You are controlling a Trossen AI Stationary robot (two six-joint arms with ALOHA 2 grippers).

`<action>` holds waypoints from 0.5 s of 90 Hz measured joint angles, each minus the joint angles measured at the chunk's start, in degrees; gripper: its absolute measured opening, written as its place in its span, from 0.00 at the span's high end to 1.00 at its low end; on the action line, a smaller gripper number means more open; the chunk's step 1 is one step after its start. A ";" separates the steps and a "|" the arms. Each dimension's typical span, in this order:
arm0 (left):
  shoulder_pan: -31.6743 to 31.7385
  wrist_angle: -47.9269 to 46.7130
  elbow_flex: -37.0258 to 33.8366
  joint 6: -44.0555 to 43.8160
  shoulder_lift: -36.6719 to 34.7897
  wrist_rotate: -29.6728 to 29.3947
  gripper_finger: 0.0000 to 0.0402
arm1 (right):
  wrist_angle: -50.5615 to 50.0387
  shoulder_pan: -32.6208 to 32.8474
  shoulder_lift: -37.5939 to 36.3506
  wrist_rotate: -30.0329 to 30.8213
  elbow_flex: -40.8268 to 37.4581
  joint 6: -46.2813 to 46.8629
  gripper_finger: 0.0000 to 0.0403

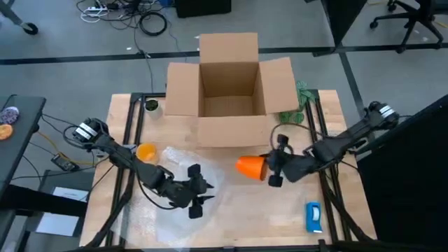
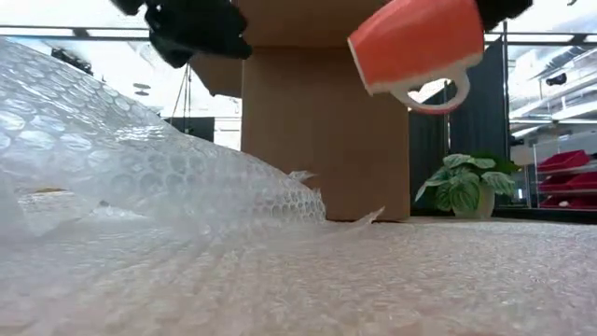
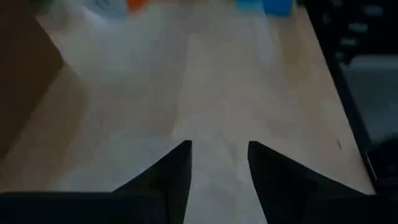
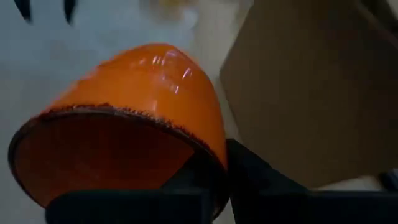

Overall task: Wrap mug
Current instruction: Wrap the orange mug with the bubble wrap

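The orange mug [image 1: 250,166] hangs in the air in front of the cardboard box [image 1: 231,87], with my right gripper [image 1: 270,170] shut on it. In the low view the mug [image 2: 415,42] is tilted, its handle [image 2: 440,96] pointing down. A sheet of bubble wrap [image 1: 164,192] lies spread on the table's left half, bulging up in the low view [image 2: 140,168]. My left gripper [image 1: 198,190] hovers open over the wrap; nothing shows between its fingers in the left wrist view [image 3: 217,163]. My right gripper holds the mug by its rim wall [image 4: 211,152], one finger [image 4: 186,180] inside the mouth and the other finger [image 4: 261,180] outside. The fingers come roughly level from the table's right. The mug is lifted clear, lying on its side, mouth toward the gripper.
The open cardboard box stands at the far middle, flaps spread. A flat blue-and-white object [image 1: 313,216] lies near the front right. A yellow-orange thing [image 1: 147,151] sits at the wrap's far left, a small plant [image 1: 301,98] right of the box.
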 joint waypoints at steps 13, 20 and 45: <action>0.13 2.37 0.00 1.25 0.00 -6.14 0.65 | 12.18 5.05 2.14 12.26 -7.48 -1.20 1.00; 0.23 3.38 0.00 1.49 0.00 -8.94 0.65 | 14.81 7.37 4.74 15.93 -8.50 -2.09 1.00; 3.11 9.14 0.00 1.50 1.42 -10.18 0.65 | 15.54 11.06 16.43 16.66 -3.04 -11.17 1.00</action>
